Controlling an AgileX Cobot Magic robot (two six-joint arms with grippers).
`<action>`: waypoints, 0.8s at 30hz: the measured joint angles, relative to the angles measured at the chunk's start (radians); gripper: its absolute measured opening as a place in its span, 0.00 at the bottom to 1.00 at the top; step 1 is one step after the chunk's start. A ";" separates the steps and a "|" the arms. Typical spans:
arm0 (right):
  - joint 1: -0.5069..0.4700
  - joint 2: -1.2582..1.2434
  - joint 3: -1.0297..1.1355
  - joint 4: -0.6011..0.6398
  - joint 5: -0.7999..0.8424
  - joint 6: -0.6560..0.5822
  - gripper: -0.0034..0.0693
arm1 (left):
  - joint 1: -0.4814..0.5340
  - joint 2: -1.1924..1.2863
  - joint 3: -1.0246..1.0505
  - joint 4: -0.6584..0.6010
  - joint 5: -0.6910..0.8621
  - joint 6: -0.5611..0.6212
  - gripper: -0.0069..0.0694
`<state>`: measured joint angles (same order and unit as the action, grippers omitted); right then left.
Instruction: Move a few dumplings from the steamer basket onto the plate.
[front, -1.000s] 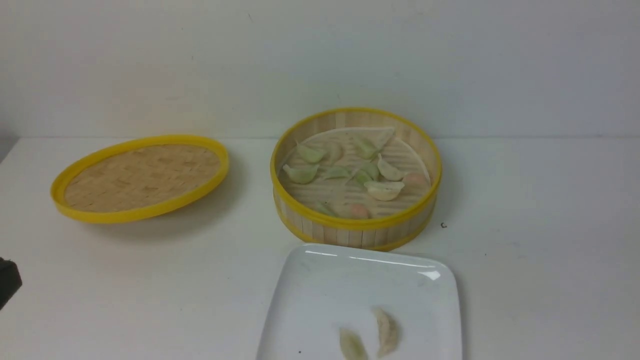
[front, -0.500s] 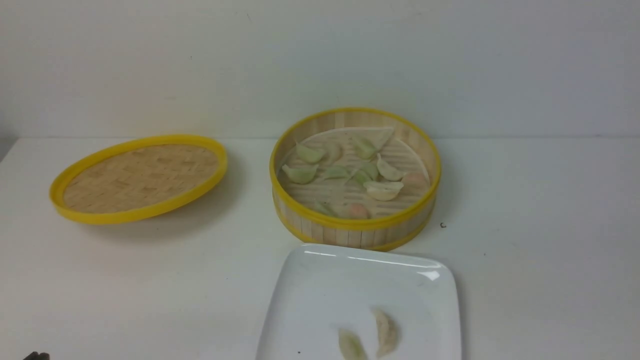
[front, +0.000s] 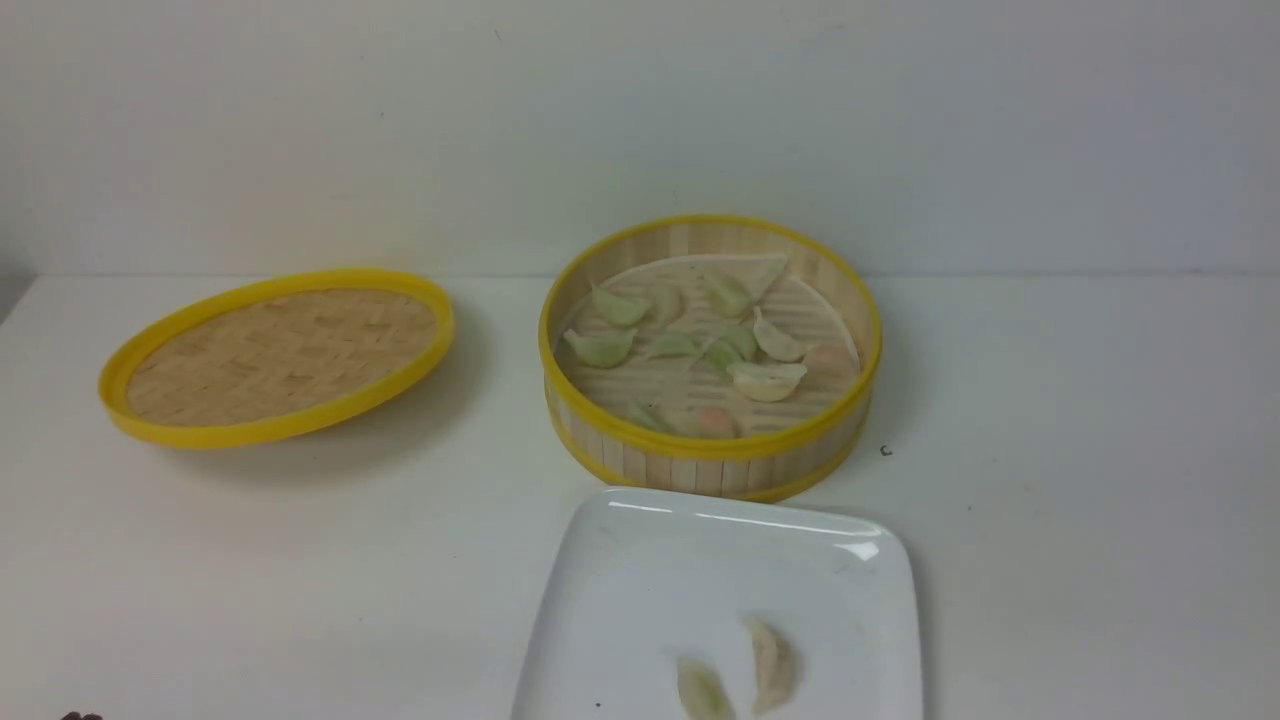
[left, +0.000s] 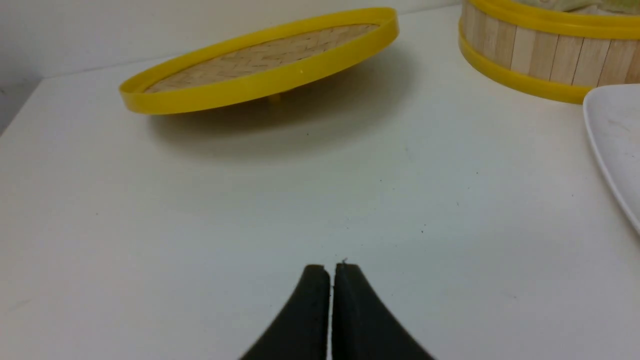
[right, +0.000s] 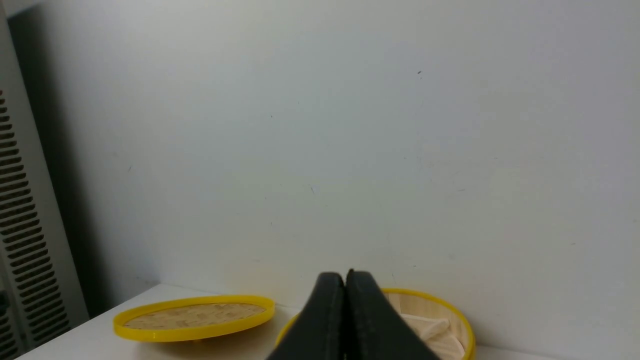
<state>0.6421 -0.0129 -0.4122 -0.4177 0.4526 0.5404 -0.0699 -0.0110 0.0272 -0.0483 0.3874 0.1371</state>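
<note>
The steamer basket (front: 710, 455) stands mid-table and holds several pale green, whitish and pinkish dumplings (front: 765, 380). The white square plate (front: 650, 580) lies just in front of it with two dumplings (front: 773, 663) near its front edge. My left gripper (left: 331, 267) is shut and empty, low over bare table near the front left; the basket wall (left: 530, 55) and plate edge (left: 610, 130) show beyond it. My right gripper (right: 345, 274) is shut and empty, raised and facing the wall, with the basket (right: 450, 310) behind it.
The shallow yellow-rimmed woven lid (front: 275, 350) rests tilted at the left of the table; it also shows in the left wrist view (left: 260, 65) and the right wrist view (right: 192, 317). A white wall backs the table.
The dark left gripper at the front view's lower left edge has drawn back and down almost out of the picture. Basket, plate and dumplings have not moved.
</note>
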 joint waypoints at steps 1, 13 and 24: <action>0.000 0.000 0.000 0.000 0.000 0.000 0.03 | 0.000 0.000 0.000 0.000 0.000 0.000 0.08; 0.000 0.000 0.000 0.032 0.000 -0.014 0.03 | 0.000 0.000 -0.001 0.000 0.000 0.001 0.08; 0.000 0.000 0.009 0.370 0.000 -0.378 0.03 | 0.000 0.000 -0.001 0.000 0.000 0.001 0.08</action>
<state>0.6421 -0.0129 -0.4031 -0.0482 0.4526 0.1621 -0.0699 -0.0110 0.0264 -0.0483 0.3874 0.1380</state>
